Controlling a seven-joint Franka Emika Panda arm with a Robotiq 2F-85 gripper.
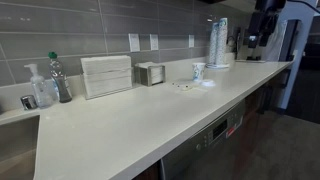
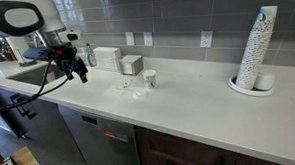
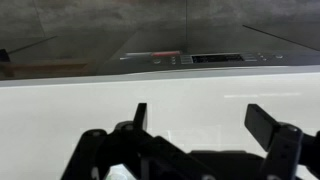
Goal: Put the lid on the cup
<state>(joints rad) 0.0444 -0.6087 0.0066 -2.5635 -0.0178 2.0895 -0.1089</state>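
Observation:
The short white cup [image 1: 198, 71] stands upright on the white counter, and it shows in both exterior views [image 2: 149, 79]. The flat whitish lid [image 1: 208, 83] lies on the counter close beside the cup [image 2: 139, 91]. My gripper [image 2: 79, 73] hangs above the counter by the dishwasher, and is dark and small at the top right in an exterior view [image 1: 254, 39]. In the wrist view the gripper [image 3: 203, 125] is open and empty above the counter. A bit of the cup shows at the bottom edge of the wrist view.
A tall stack of white cups [image 2: 258, 46] stands on a plate [image 2: 250, 87]. Small dark scraps [image 2: 121, 89] lie near the cup. A napkin box [image 1: 106, 75], a small holder [image 1: 151, 73], bottles [image 1: 60, 78] and a sink corner [image 1: 15, 108] line the tiled wall. A dishwasher panel [image 3: 190, 58] sits below the counter edge.

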